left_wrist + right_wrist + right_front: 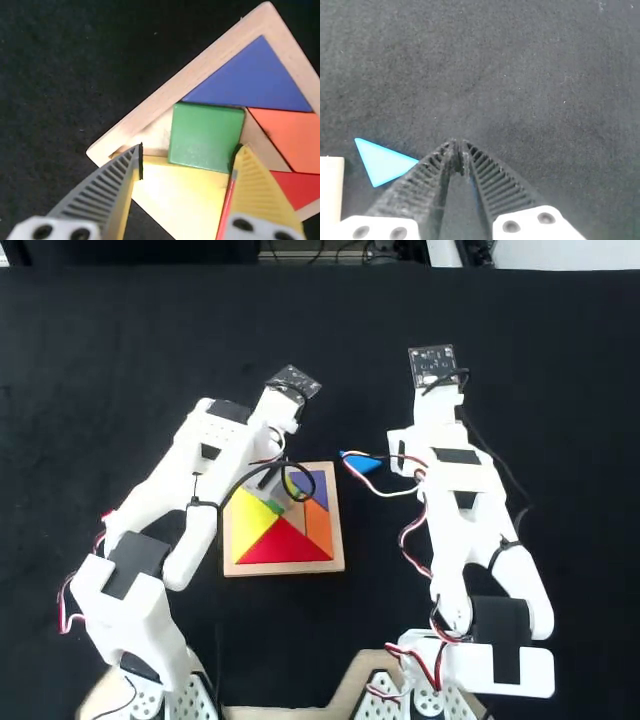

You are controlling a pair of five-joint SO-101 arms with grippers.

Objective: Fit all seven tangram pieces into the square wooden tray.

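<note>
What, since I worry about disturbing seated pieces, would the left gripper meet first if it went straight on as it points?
Most likely the green square wooden piece, which sits between the open jaws of the left gripper inside the square wooden tray; depth is hard to judge.

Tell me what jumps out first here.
The colourful tray is nearly full, and the open left claw straddles its green square. One light blue triangle lies outside on the black cloth, beside the shut right claw.

tray: pale wood, matt | green piece: smooth | table: black cloth
</note>
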